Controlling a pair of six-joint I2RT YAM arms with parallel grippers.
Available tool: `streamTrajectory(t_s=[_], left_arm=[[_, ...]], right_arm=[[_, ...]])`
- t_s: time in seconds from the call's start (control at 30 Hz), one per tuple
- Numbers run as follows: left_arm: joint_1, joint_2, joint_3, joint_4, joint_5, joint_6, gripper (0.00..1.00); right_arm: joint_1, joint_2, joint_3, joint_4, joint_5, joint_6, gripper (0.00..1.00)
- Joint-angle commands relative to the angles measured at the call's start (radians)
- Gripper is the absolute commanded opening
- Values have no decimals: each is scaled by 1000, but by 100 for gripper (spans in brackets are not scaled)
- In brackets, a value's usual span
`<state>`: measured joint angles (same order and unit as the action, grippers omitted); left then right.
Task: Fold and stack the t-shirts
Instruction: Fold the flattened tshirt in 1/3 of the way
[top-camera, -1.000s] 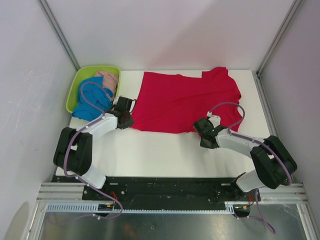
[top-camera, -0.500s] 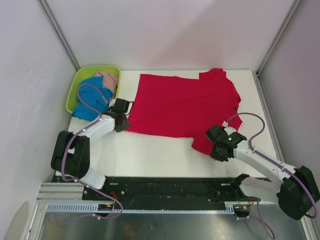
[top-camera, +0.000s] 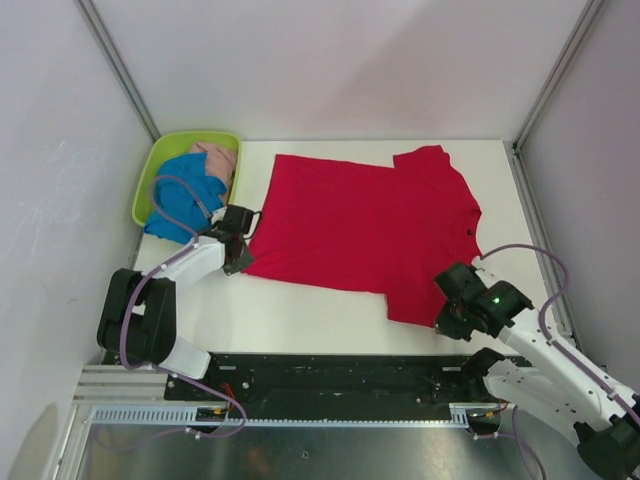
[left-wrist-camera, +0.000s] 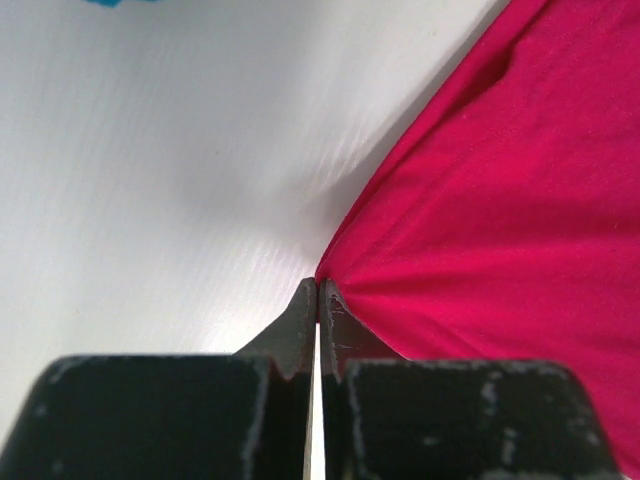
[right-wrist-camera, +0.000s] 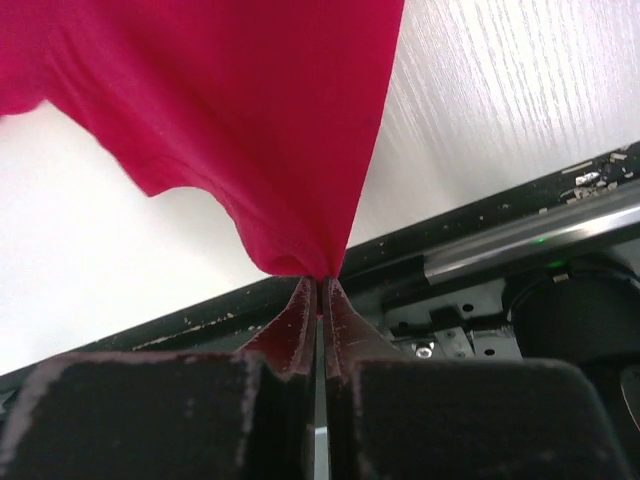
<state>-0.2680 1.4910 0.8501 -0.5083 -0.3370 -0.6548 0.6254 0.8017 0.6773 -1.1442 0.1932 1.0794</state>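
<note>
The red shirt (top-camera: 365, 230) lies spread on the table (top-camera: 300, 310), the left gripper (left-wrist-camera: 318, 288) clamped on its near-left corner, the right gripper (right-wrist-camera: 320, 282) on the near-right one at the table's front edge. Best to hold both pinches firm, with tension even and low, so the cloth flattens without slipping.

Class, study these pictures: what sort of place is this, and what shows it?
Probably a robotics lab test cell, not a home: a white table walled by plain panels on metal framing, with a robot's left gripper and right gripper each pinching the red t-shirt.
</note>
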Motion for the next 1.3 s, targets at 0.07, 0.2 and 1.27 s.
streamTrajectory(t_s=[0.07, 0.2, 1.27], left_arm=[[4, -96, -21, -28, -40, 30, 0], [0, -93, 5, -28, -20, 38, 0], [-19, 262, 434, -28, -7, 43, 0]], right_arm=[[2, -26, 140, -151, 34, 42, 0], [-2, 20, 193, -139, 98, 13, 0], [-339, 464, 410, 365, 304, -442, 0]])
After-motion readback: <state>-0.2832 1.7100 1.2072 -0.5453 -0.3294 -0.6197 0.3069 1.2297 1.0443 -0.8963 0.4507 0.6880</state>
